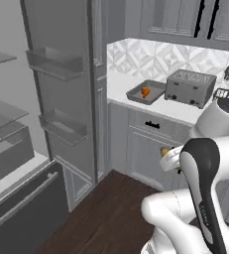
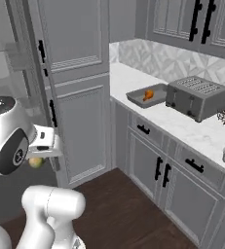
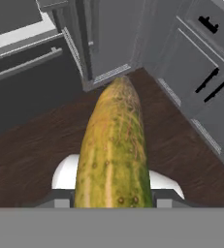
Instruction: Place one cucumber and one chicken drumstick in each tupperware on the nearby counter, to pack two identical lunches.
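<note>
On your left stands the open fridge door [image 1: 61,99] with its shelves, and below in the hand view the dark wood floor [image 3: 31,145]. Nearest you in that view is the cucumber [image 3: 112,155] — long, yellow-green and bumpy, running straight out along the gripper [image 3: 112,201], whose jaws are clamped on its near end from both sides. In the left base view only its yellowish tip [image 1: 164,151] peeks past the white wrist, and in the right base view the tip [image 2: 35,162] hangs under the hand, low beside the tall cabinet.

You hold it by one end, so most of its length juts out unsupported. Judge it stiff and fairly light, but its skin is probably slick and its round section can roll between flat pads; a quick swing could let it pivot or slip. A grip nearer the middle would carry steadier; as it is, move gently and keep it level.

Further right, on the counter [image 1: 121,84], sits the tupperware [image 1: 136,94] just beside the toaster [image 1: 189,87], with one chicken drumstick [image 1: 145,91] already lying in it. The drumstick looks small, rigid and glossy — take its plump end, not the thin bone. The cucumber is well apart from the tray, so a long carry comes first.
</note>
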